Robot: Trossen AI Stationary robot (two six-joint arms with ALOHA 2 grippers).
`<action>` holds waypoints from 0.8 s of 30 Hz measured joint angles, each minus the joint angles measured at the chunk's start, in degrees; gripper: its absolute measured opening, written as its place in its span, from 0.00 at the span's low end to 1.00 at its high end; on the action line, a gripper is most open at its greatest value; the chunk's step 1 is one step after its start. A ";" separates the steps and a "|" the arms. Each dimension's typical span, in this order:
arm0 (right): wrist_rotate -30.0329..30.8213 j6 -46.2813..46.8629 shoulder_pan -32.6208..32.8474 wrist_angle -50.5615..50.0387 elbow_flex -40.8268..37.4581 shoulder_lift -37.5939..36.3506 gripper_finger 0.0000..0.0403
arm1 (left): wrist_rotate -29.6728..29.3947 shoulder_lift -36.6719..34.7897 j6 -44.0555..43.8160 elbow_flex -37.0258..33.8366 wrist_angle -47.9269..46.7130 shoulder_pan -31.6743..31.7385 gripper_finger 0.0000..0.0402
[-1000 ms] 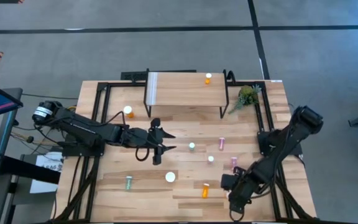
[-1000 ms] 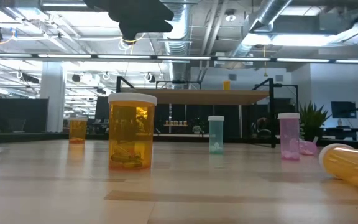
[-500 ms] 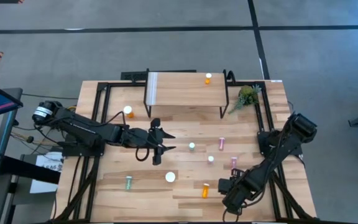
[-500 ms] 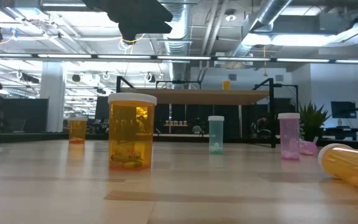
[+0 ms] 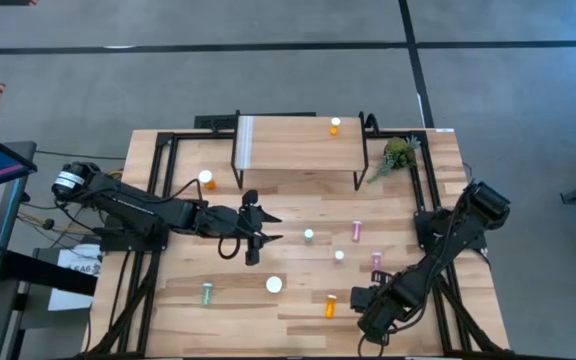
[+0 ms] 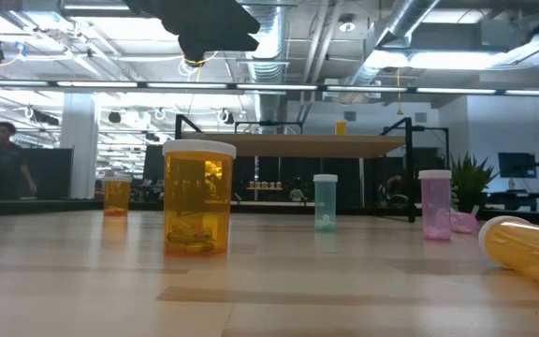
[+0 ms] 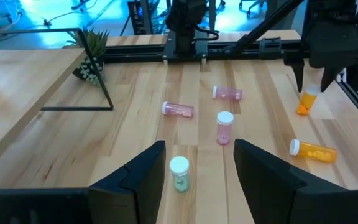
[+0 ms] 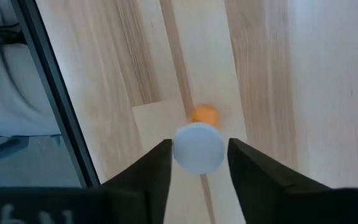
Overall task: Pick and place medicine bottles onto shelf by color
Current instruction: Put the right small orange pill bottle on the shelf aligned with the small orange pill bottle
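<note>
My right gripper is at the table's near right and is closing on a small orange bottle with a white cap, which the gripper hides in the high view. My left gripper hangs open and empty over the table's middle, in front of the shelf. One orange bottle stands on the shelf. Another orange bottle lies on its side to the left of my right gripper. Green and pink bottles are spread over the table. My right gripper has the orange bottle's white cap between its two fingers, one on each side. The fingers come from above, pointing down. The bottle is below them. I cannot tell whether its bottom is clear of the table.
A large orange bottle stands near the front middle. A green bottle lies at the front left. An orange bottle stands left of the shelf. A small plant sits at the far right. Black frame rails run along the table's sides.
My right gripper has come down a little; it has kept still for the last half second. A person has moved in the room behind the table.
</note>
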 joint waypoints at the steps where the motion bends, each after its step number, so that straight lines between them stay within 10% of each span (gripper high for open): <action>1: 0.00 -0.06 0.00 0.00 0.00 0.00 0.41 | 0.01 0.00 0.00 0.00 0.00 0.00 0.45; 24: 0.07 -0.44 -1.17 -2.16 0.07 -0.15 0.32 | -0.01 0.00 0.00 -0.02 -0.02 0.00 0.45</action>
